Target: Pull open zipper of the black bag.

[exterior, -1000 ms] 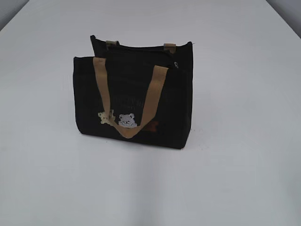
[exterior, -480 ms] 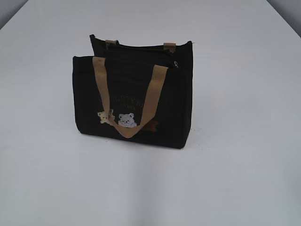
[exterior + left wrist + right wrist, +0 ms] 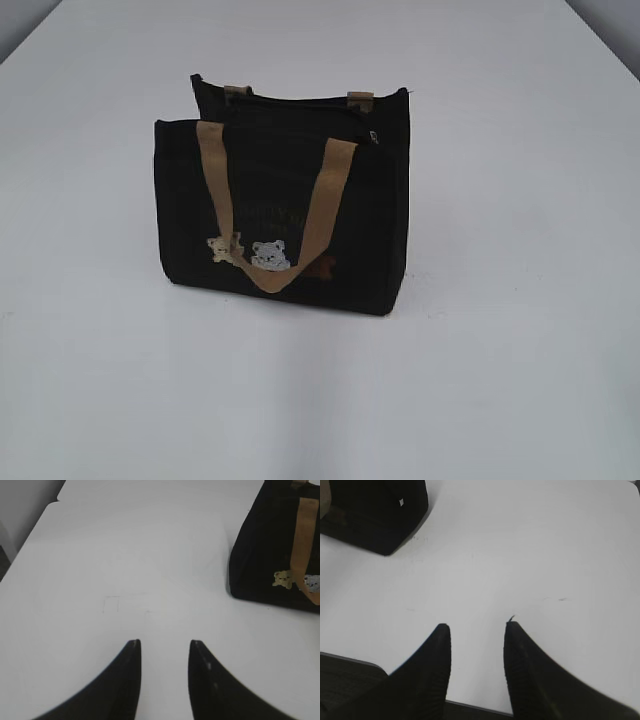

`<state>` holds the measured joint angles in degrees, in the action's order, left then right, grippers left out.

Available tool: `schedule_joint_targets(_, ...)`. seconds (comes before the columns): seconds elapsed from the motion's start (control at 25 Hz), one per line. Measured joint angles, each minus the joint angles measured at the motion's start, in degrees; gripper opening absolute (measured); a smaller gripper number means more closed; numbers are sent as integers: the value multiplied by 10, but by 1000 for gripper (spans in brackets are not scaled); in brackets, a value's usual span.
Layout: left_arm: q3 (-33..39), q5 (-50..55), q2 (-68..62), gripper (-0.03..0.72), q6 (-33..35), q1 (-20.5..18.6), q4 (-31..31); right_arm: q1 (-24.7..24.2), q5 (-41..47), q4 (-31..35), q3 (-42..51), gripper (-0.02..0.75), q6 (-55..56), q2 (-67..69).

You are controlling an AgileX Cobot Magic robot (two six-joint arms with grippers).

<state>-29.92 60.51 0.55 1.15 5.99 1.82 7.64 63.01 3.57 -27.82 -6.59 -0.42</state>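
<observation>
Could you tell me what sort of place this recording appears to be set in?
Probably a lab or test bench rather than a home. A plain white table carries only one small black bag, set upright as a test item, and both wrist views show black robot grippers, left and right, hanging open above the bare surface.

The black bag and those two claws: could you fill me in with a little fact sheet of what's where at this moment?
bag: black bag stands upright on the white table
handle: tan front handle hangs down over the embroidered bears
zipper: runs along the bag's top edge; silver ring pull sits near its right end
left gripper: jaws apart, empty, over bare table, bag to its upper right
right gripper: jaws apart, empty, bag corner at its upper left
contact: neither gripper touches the bag
</observation>
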Motion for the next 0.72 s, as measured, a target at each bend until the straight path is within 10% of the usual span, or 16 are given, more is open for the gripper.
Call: schedule_joint_targets(0.72,0,0,0,236,0,-33,0,-95,0,1,0,287,1,0)
